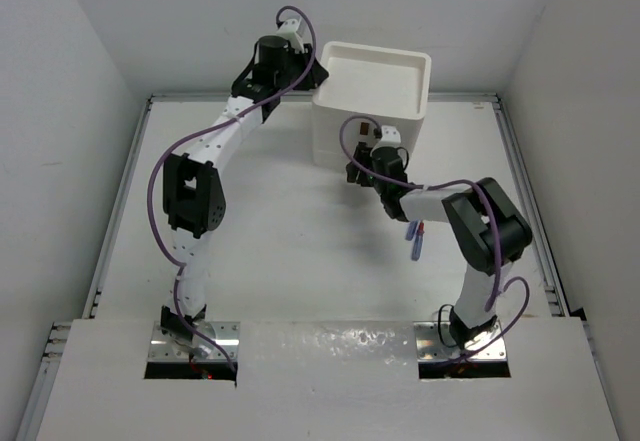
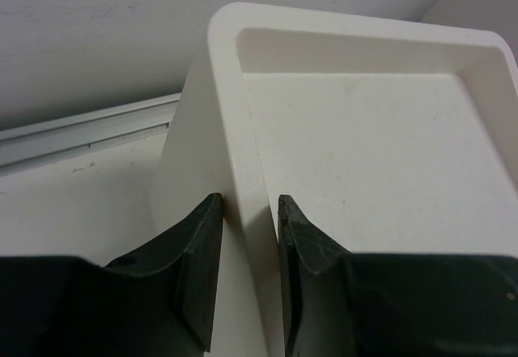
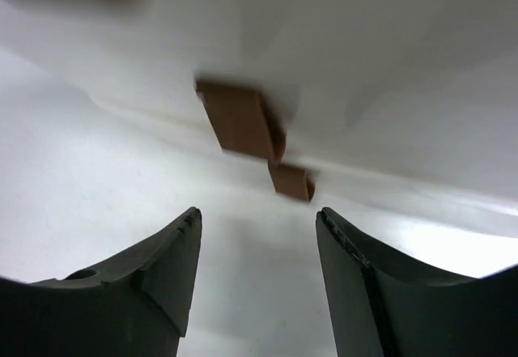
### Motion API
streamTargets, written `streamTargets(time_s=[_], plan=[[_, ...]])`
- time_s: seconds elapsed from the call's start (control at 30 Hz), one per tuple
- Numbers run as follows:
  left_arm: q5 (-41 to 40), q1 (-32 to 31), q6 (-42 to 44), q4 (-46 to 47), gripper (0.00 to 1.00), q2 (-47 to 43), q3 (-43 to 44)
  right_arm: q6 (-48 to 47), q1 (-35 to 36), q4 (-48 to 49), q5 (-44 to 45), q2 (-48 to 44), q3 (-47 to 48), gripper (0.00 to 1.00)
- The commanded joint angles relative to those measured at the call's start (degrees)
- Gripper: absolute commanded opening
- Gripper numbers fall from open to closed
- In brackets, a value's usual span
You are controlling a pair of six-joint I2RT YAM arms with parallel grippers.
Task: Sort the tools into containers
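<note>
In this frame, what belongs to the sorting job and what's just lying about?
Job: drawer unit, its brown handles, blue-handled tools lying loose, left gripper clamped on the unit's rim, right gripper open at the handles.
Just there: purple cables, metal rail.

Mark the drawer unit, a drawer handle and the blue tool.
drawer unit (image 1: 372,76): top external, bare tray top
drawer handle (image 3: 239,118): right wrist, front face
blue tool (image 1: 415,245): top external, handle

Ahead of right tool (image 3: 258,214), drawer unit (image 1: 330,133)
</note>
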Motion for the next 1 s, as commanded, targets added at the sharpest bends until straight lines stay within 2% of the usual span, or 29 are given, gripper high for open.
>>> streamTargets(time_s=[0.0,0.23,0.3,0.83,0.93,0.97], plan=[[9.95,-2.71,-2.91,-17.17,0.0,3.34,-2.44,2.02,2.01,0.54,7.85,2.95,2.37,0.58],[9.95,-2.62,-3.26,-16.11,0.0,3.43,-1.92,3.34,2.01,-1.22,17.61,7.61,5.46,0.49],[10.12,-2.62,-3.0,-16.11,0.0,3.52,-1.57,2.12,2.1,2.73,17.71,8.14,4.84,0.48],[9.86,-2.54,-1.59,-16.2,0.0,4.04,-1.57,-1.31,2.1,5.29,17.35,12.97,13.18,0.39],[9.51,-2.54,-0.89,-16.72,0.0,3.96,-1.65,-2.27,2.01,6.51,19.02,13.68,13.71,0.26],[9.51,-2.54,-0.54,-16.81,0.0,3.96,-1.74,-2.54,1.92,6.61,18.94,13.85,14.06,0.16]])
